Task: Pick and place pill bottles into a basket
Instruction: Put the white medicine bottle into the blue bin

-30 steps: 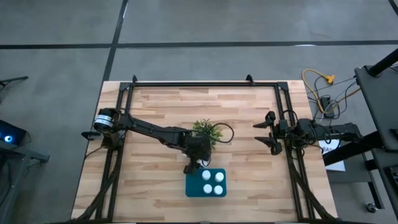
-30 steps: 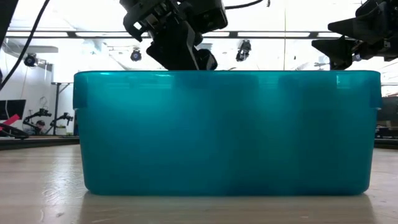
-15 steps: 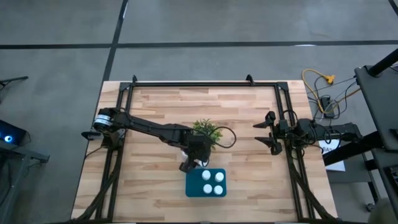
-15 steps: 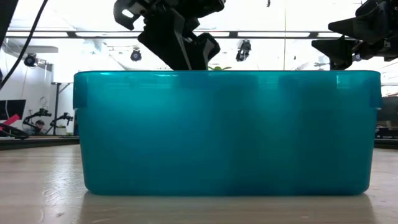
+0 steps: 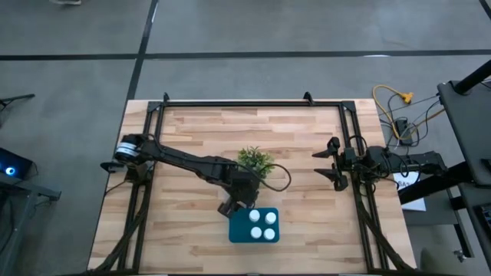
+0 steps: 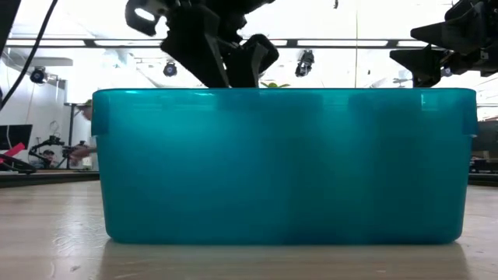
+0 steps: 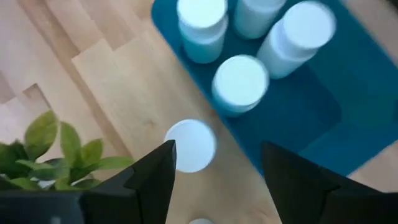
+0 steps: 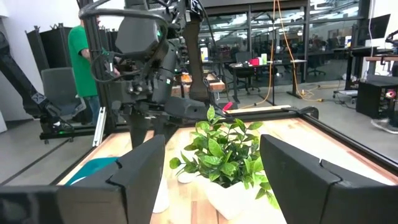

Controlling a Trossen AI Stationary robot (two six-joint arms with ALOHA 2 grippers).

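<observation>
Four in, more to go
Four pill bottles [image 5: 259, 225] stand in the basket [image 5: 235, 231]; another bottle [image 7: 190, 145] waits just beside it, under the left gripper's [image 5: 228, 206] spread, empty fingers

The table [image 5: 192, 123] is seen from directly overhead in the high view, with both arms framed. The low view is set at tabletop height, close against the basket [image 6: 284, 163], facing the room behind. The left wrist view is aimed down at the basket [image 7: 298, 106] from close above. The right wrist view is pointed level across the table toward the plant [image 8: 227, 152], shared with the high view [image 5: 255, 161].
</observation>
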